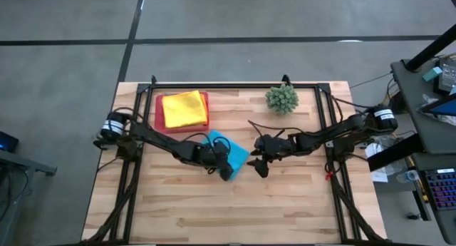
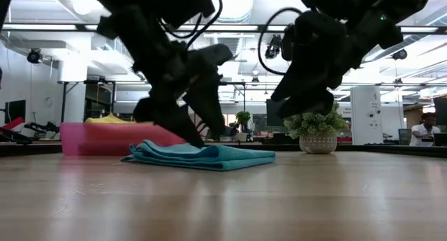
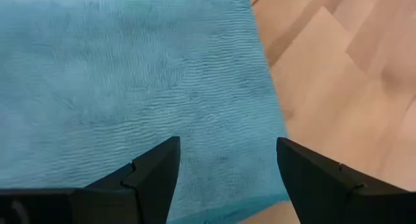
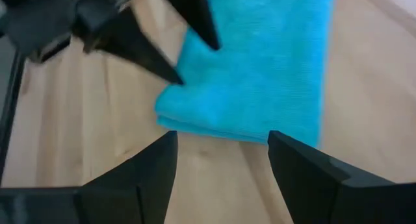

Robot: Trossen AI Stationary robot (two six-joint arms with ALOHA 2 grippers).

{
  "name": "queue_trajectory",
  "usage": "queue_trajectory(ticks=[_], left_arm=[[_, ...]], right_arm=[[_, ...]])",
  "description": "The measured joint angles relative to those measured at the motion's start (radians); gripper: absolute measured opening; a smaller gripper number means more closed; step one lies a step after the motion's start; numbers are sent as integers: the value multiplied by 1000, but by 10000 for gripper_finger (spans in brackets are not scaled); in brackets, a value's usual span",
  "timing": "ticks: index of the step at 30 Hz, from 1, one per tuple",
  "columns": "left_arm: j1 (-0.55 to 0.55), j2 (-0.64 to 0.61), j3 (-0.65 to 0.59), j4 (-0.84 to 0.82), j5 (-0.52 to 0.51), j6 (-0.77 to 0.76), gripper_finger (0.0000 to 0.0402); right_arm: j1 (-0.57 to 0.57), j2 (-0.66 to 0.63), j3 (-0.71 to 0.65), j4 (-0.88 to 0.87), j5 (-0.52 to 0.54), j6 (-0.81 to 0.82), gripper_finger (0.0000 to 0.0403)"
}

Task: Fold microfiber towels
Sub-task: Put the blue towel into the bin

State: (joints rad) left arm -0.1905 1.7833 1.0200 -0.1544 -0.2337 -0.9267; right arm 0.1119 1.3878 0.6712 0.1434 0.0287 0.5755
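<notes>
Folded turquoise-blue microfiber towel (image 1: 229, 150) lies flat mid-table, right of pink tray (image 1: 158, 112) w/ yellow towel (image 1: 184, 108) | your left gripper (image 1: 222, 167) open, tips over its near edge | right gripper (image 1: 259, 162) open, just beside it, not touching | no legible text

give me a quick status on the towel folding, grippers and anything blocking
Left gripper open, over the folded turquoise towel. Right gripper open, just off the towel's edge. Yellow towel on pink tray. Plant ball off to the side, nothing blocking.
</notes>
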Motion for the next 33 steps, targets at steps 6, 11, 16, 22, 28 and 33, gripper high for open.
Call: queue_trajectory(ticks=[6, 11, 16, 22, 28, 33], left_arm=[[1, -104, 35, -124, -17, 85, 239], [1, -213, 11, -147, -48, 160, 239], [1, -300, -3, -147, -115, 215, 239], [1, -352, -12, -144, -163, 256, 239], [1, -364, -15, -178, -171, 263, 239], [1, -350, -14, -194, -172, 258, 239]], right_arm=[[36, 117, 2, 213, 0, -66, 195], [39, 274, 52, 424, -1, -124, 129], [39, 401, 158, 440, -1, -189, 72], [39, 502, 263, 360, -3, -223, 30], [57, 493, 311, 91, 3, -255, 14], [96, 420, 308, -168, 4, -321, 11]])
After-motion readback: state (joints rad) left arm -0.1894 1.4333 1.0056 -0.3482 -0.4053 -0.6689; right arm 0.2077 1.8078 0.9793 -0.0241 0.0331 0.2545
